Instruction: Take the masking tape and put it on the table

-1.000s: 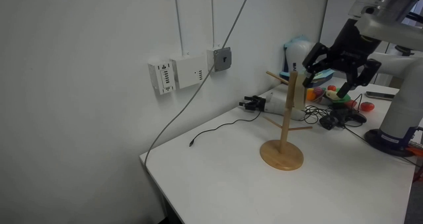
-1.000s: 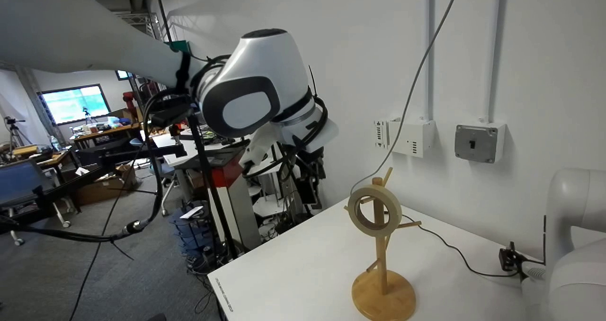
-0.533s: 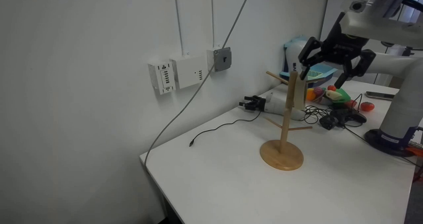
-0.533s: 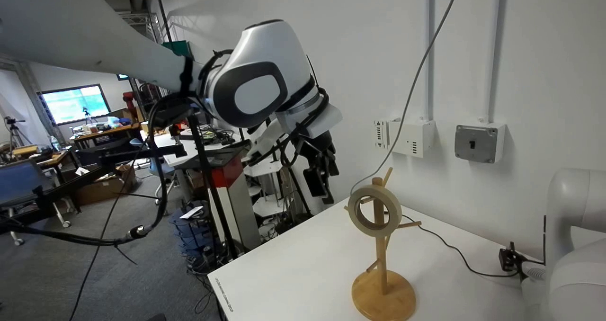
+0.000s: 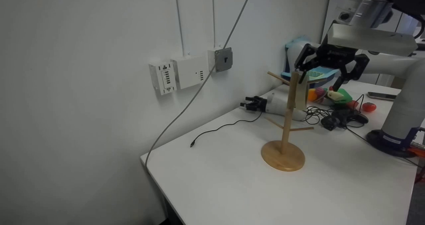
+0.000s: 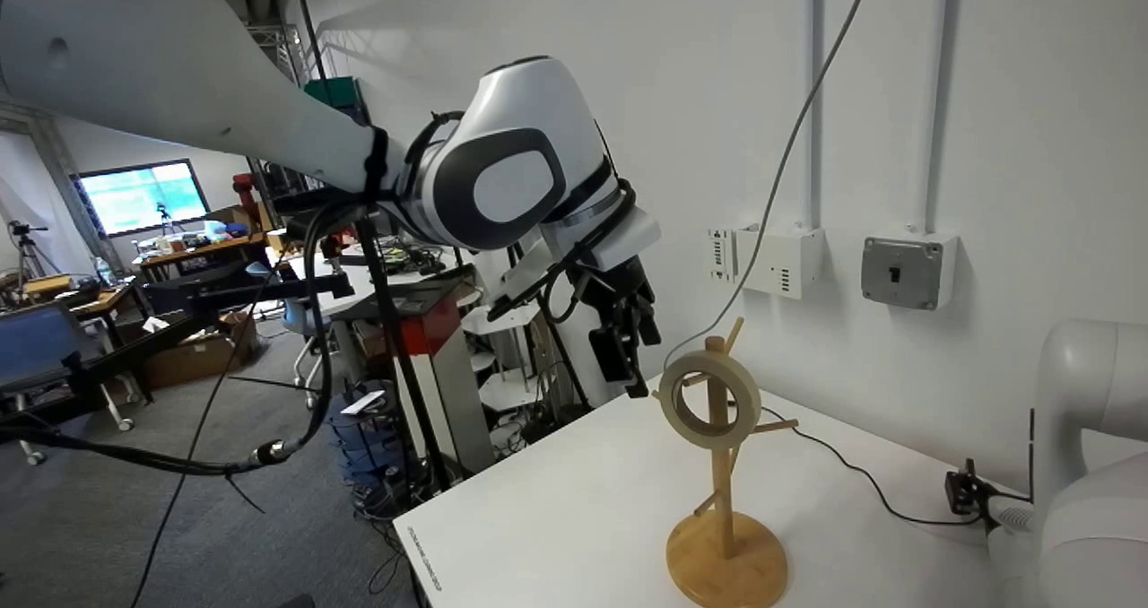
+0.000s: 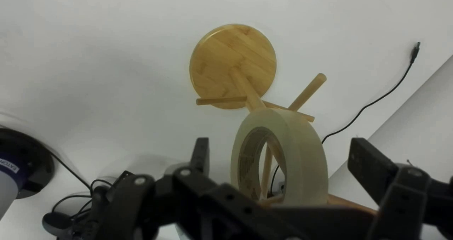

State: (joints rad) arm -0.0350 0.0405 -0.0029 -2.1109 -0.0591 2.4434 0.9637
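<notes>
The masking tape, a pale beige roll, hangs on an upper peg of the wooden stand. It shows in both exterior views (image 5: 301,97) (image 6: 746,402) and in the wrist view (image 7: 308,158). The wooden peg stand (image 5: 283,156) (image 6: 726,561) (image 7: 233,56) stands upright on the white table (image 5: 232,188) (image 6: 556,518) (image 7: 124,66). My gripper (image 5: 318,81) (image 6: 641,366) (image 7: 285,156) is open and empty near the stand's top. In the wrist view the roll appears between the spread fingers, with a gap on both sides. Its lower part is hidden behind the gripper.
Bare wooden pegs (image 5: 278,77) stick out around the post. A black cable (image 5: 229,123) lies along the wall side. A second white arm's dark gripper (image 5: 254,104), tangled cables (image 5: 315,113), toy fruit (image 5: 318,94) and a phone (image 5: 382,96) are farther back.
My open gripper has moved closer to the stand's top and the tape, leftward in one exterior picture and rightward in another, and tilts less. The tape and stand have not moved.
</notes>
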